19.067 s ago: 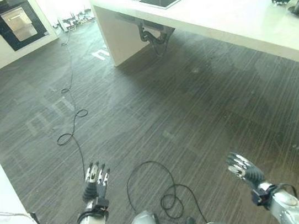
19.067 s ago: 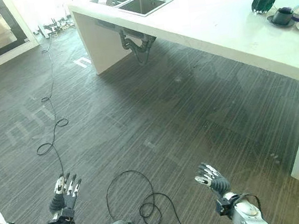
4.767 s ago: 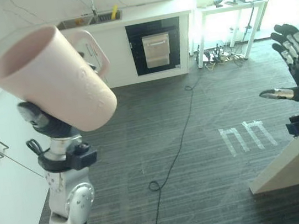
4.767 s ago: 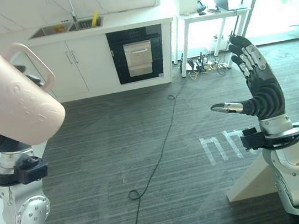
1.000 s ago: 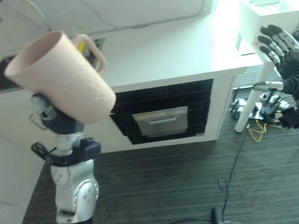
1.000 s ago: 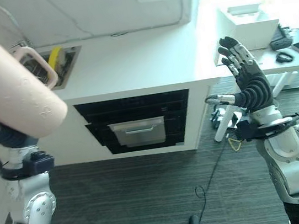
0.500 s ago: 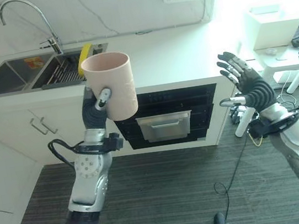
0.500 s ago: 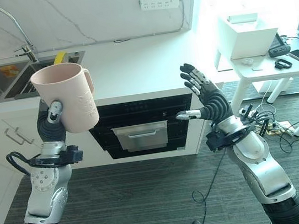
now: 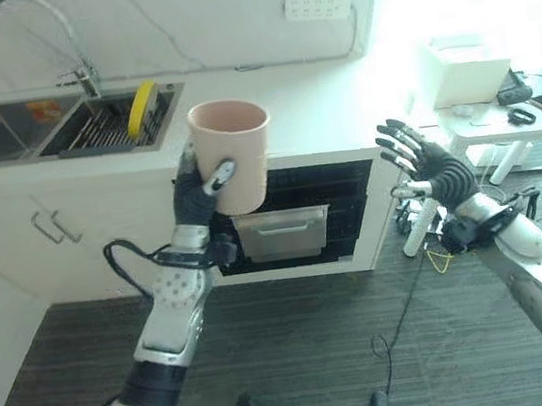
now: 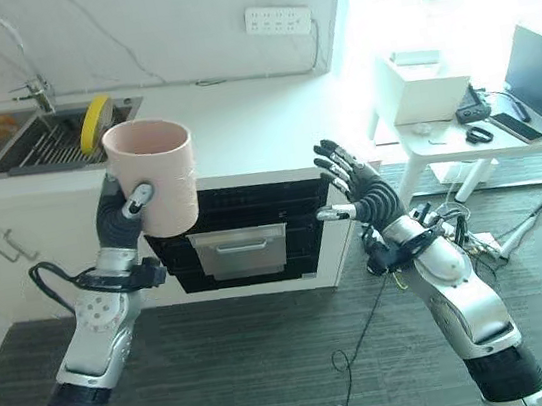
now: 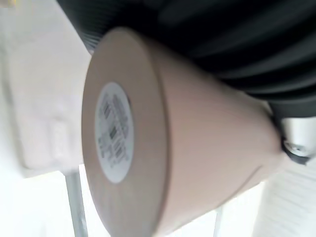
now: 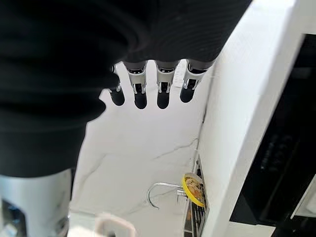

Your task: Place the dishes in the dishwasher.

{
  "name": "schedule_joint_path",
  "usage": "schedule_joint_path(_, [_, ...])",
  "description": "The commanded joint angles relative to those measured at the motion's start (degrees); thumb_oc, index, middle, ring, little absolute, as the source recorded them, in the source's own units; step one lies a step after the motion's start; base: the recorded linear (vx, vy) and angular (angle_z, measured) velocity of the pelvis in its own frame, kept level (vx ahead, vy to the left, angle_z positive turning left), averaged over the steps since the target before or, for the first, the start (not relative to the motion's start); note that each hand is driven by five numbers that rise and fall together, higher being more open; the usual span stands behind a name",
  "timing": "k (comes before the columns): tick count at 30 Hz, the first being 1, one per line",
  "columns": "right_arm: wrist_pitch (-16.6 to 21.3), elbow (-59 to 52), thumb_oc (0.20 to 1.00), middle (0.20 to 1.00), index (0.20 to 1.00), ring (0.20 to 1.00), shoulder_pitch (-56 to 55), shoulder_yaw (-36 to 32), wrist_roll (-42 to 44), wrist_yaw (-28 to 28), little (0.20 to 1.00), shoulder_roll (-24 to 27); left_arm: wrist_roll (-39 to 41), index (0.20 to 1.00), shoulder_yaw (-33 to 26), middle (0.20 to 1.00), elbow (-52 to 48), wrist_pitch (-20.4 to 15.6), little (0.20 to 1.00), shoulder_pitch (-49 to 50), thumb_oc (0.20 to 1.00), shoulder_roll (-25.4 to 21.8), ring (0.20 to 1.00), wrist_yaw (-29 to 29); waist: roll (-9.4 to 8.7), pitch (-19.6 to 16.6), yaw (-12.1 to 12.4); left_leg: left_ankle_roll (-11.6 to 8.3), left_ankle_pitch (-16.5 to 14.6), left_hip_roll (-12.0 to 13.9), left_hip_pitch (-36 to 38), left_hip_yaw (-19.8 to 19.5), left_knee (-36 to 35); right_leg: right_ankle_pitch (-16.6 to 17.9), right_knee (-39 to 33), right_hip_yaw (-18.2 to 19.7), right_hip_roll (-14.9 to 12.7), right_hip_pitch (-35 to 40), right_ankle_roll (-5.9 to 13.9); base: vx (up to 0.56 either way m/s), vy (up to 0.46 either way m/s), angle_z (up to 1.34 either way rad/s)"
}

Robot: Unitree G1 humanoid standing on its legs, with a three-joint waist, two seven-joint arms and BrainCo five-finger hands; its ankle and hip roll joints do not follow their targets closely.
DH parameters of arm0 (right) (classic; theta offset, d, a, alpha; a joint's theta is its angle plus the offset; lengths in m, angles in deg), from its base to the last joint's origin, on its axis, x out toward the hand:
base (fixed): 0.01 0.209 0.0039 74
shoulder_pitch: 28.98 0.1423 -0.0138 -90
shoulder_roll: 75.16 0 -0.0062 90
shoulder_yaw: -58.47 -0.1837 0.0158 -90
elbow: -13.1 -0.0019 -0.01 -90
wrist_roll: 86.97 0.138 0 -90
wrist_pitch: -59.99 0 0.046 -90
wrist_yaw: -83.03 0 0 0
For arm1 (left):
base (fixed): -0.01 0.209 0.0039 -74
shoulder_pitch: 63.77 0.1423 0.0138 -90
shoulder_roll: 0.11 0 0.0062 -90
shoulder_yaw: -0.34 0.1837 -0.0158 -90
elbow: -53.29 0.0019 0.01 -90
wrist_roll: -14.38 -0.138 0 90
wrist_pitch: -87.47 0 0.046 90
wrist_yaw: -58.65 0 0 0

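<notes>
- The left hand [image 9: 194, 196] holds a pink cup [image 9: 233, 153] up high. Its fingers are curled round the side of the cup, so they are clamped on it.
- The cup stands upright with its open mouth on top. It is in the air in front of the white counter [image 9: 308, 107], and it is not touching the counter.
- In the left wrist view you can see the cup's round bottom with a white sticker [image 11: 114, 132] on it.
- The right hand [image 10: 366, 193] is up in the air on the right side. Its fingers are straight and spread apart, and it holds nothing.
- In the right wrist view the fingers [image 12: 139, 89] also stick out straight in a row.
- Between the two hands, under the counter, is a black dishwasher [image 10: 244, 229] with a silver panel in the middle. Its door is closed.
- Far to the left, a sink [image 9: 59, 129] is set in the counter, with a bent silver tap [image 9: 37, 34] behind it.
- A yellow dish [image 9: 143, 108] stands on its edge in a rack in the sink.
- On the far wall above the counter there is a white power strip [image 10: 278, 19].
- On the right is a small white table [image 10: 485, 143] with a white box [image 10: 419, 88] on it.
- The floor [image 10: 271, 344] is dark grey with thin stripes.
</notes>
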Motion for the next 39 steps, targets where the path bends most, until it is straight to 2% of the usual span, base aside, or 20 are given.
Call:
schedule_joint_path(1, [2.0,-2.3,1.0,1.0,1.0,1.0,2.7,-1.6,3.4,1.8,1.0,-1.7,-0.5,0.2,-1.9,0.2,-3.2,-3.7,0.2,-1.0,0.2,-1.2,0.2,-1.0,0.38,-1.0,0.3,-1.66,9.3,0.8,5.8,-0.8,-12.0,5.7,14.0,5.2,-1.2,2.6,3.53,0.19,0.115,0.23])
schedule_joint_path(3, [0.5,-1.8,1.0,1.0,1.0,1.0,2.7,-1.1,2.6,2.1,1.0,-2.8,0.8,0.2,-1.8,0.2,-3.5,-3.4,0.2,-1.8,0.2,-1.2,0.2,-1.9,0.58,-1.1,0.1,-1.74,8.4,1.0,6.8,-1.5,-12.0,4.3,8.7,4.8,-0.1,1.0,2.26,0.17,-0.068,0.23])
schedule_joint_path(4, [0.2,-1.3,1.0,1.0,1.0,1.0,3.3,-0.2,3.0,2.9,1.0,-3.2,0.4,0.2,-1.8,0.2,-3.8,-3.4,0.2,-2.2,0.2,-1.5,0.2,-1.5,0.53,-1.2,0.3,-2.31,8.0,1.6,6.9,-0.8,-12.0,4.8,2.7,2.5,-0.3,1.2,2.48,0.1,-0.237,0.1])
schedule_joint_path(5, [0.0,-0.7,1.0,1.0,1.0,1.0,4.4,1.2,2.7,3.6,1.0,-3.6,0.3,0.2,-1.4,0.2,-3.9,-3.4,0.2,-2.6,0.2,-2.1,0.2,-0.8,0.43,-1.2,0.4,-2.9,7.6,2.4,7.1,0.2,-12.0,7.1,-1.9,0.6,-0.5,1.4,3.01,0.08,-0.324,0.2])
schedule_joint_path(6, [-0.4,-0.3,1.0,1.0,1.0,1.0,5.5,2.9,1.8,3.4,1.0,-4.2,1.0,0.2,-0.8,0.2,-3.5,-3.4,0.2,-3.2,0.2,-2.4,0.2,0.2,0.13,-0.8,0.1,-2.98,7.0,2.5,7.6,0.2,-12.0,9.9,-1.6,1.8,-1.0,0.5,3.44,0.07,-0.285,0.09])
schedule_joint_path(7, [-0.5,0.0,1.0,1.0,1.0,1.0,5.9,3.3,1.8,2.9,1.0,-4.2,1.5,0.2,-0.9,0.2,-3.5,-3.3,0.2,-3.4,0.2,-2.3,0.2,-0.4,0.15,-0.8,0.4,-2.98,7.1,2.9,7.6,0.1,-12.0,8.7,-2.1,1.9,-0.9,0.5,3.67,0.08,-0.377,0.11])
schedule_joint_path(8, [-2.4,0.6,1.0,1.0,1.0,1.0,8.1,4.8,3.4,2.0,1.0,-4.0,2.1,0.2,-0.5,0.2,-3.5,-3.2,0.2,-4.0,0.2,-1.6,0.2,-1.1,0.27,-1.0,0.8,-3.42,7.4,4.5,7.7,0.9,-12.0,6.2,-2.1,1.1,0.0,0.5,3.67,0.06,-0.318,0.22])
schedule_joint_path(9, [-3.3,1.1,1.0,1.0,1.0,1.0,9.1,5.2,3.5,2.0,1.0,-3.9,2.3,0.2,-0.3,0.2,-3.4,-3.0,0.2,-4.1,0.2,-1.3,0.2,-1.0,0.29,-1.3,0.9,-3.73,7.7,5.1,7.8,1.2,-12.0,5.7,-2.1,0.8,0.6,0.7,3.56,0.12,-0.396,0.27])
schedule_joint_path(12, [-7.4,1.5,1.0,1.0,1.0,1.0,12.6,6.2,4.5,2.5,1.0,-3.0,5.6,0.2,-0.3,0.2,-4.2,-2.0,0.2,-3.2,0.2,-0.7,0.2,-1.2,0.59,-2.1,0.7,-4.63,8.5,6.8,9.3,3.3,-12.0,4.0,-2.1,1.6,2.8,2.0,2.09,0.19,-0.246,0.18])
schedule_joint_path(13, [-8.5,1.3,1.0,1.0,1.0,1.0,13.5,6.3,3.9,2.2,1.0,-2.1,8.1,0.2,-0.1,0.2,-5.5,-0.9,0.2,-2.3,0.2,0.0,0.2,-2.0,0.82,-1.4,1.2,-5.49,10.0,7.3,10.0,4.8,-11.7,3.0,-2.1,2.5,3.6,3.1,1.13,0.15,-0.205,-0.11])
schedule_joint_path(14, [-9.1,1.2,1.0,1.0,1.0,1.0,14.8,6.8,3.3,0.6,1.0,-1.7,8.7,0.2,0.8,0.2,-4.7,-0.9,0.2,-2.7,0.2,0.7,0.2,-2.5,0.64,-0.6,1.1,-6.18,11.0,8.6,9.2,6.1,-12.0,2.9,-2.1,1.7,3.0,3.8,1.45,0.11,-0.156,-0.13])
schedule_joint_path(15, [-9.1,1.2,1.0,1.0,1.0,1.0,15.9,7.3,3.5,0.0,1.0,-2.0,8.7,0.2,1.4,0.2,-3.7,-1.1,0.2,-3.5,0.2,1.2,0.2,-2.1,0.82,-0.7,0.5,-6.49,10.7,9.2,8.8,5.5,-12.0,3.0,-2.1,1.4,2.6,3.6,2.04,0.0,-0.053,0.11])
schedule_joint_path(17, [-8.4,1.0,1.0,1.0,1.0,1.0,16.2,7.8,2.3,-1.3,1.0,-2.2,8.9,0.2,2.0,0.2,-3.7,-0.9,0.2,-4.1,0.2,1.2,0.2,-1.4,1.21,-1.2,0.2,-6.11,9.8,8.7,8.6,4.1,-12.0,3.2,-2.1,1.4,2.1,3.4,2.26,0.01,-0.002,0.14])
schedule_joint_path(19, [-9.3,1.5,1.0,1.0,1.0,1.0,17.4,9.0,1.9,-2.0,1.0,-3.3,8.5,0.2,2.9,0.2,-2.8,-0.9,0.2,-5.1,0.2,1.6,0.2,0.0,1.5,-1.6,0.1,-5.77,8.8,7.8,8.9,2.4,-12.0,3.1,-2.1,1.9,1.9,3.2,2.42,0.03,0.001,0.0])
schedule_joint_path(27, [-15.2,3.6,1.0,1.0,1.0,1.0,19.9,12.2,2.8,-6.4,1.0,-6.6,8.1,0.2,4.6,0.2,-1.7,3.1,0.2,-6.5,0.2,2.4,0.2,2.5,2.07,-2.6,0.4,-5.02,7.0,7.1,11.0,2.6,-12.0,2.9,-2.1,1.8,1.1,4.1,2.96,0.05,0.003,-0.05])
schedule_joint_path(33, [-17.2,2.9,1.0,1.0,1.0,1.0,20.0,13.5,2.4,-6.7,1.0,-8.3,7.1,0.2,5.0,0.2,-1.4,4.2,0.2,-6.0,0.2,2.5,0.2,2.7,1.94,-2.9,0.6,-5.06,6.8,7.6,11.4,2.7,-12.0,2.5,-2.1,2.1,1.4,4.3,2.75,0.0,0.0,0.0])
schedule_joint_path(39, [-17.3,3.2,1.0,1.0,1.0,1.0,22.5,14.8,1.7,-7.6,1.0,-9.4,6.2,0.2,6.0,0.2,-0.1,4.5,0.2,-6.6,0.2,2.6,0.2,2.8,1.81,-3.0,1.0,-5.18,6.7,7.8,11.6,2.6,-12.0,2.4,-2.1,2.0,1.5,4.5,2.6,0.0,-0.003,-0.01])
